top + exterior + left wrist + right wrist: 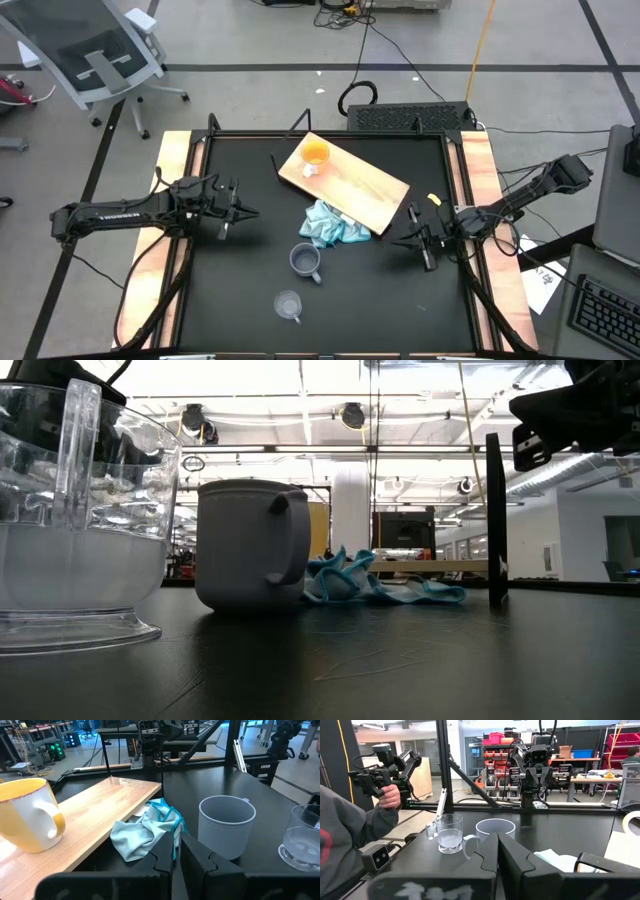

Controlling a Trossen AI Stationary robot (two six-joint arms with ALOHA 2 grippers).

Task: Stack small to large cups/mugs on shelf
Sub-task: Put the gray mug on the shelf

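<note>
The orange mug (315, 154) (25, 815) with its white handle stands upright on the far left end of the light-wood board (360, 185) (100, 810). The grey-blue mug (304, 260) (227, 822) (495, 830) stands on the black table, nearer than the board. The clear cup (288, 304) (70, 530) (450, 834) stands nearer still. My left gripper (252, 212) (176, 865) hovers shut, left of the board and mugs. My right gripper (397, 240) (497, 862) hovers shut at their right. Neither touches anything.
A crumpled light blue cloth (335, 225) (145, 830) lies against the board's near edge, between the board and the grey-blue mug. A black frame rail (330, 134) borders the table. In the right wrist view a person's grey sleeve (345, 835) and a hand holding a device (385, 775) show beyond the table.
</note>
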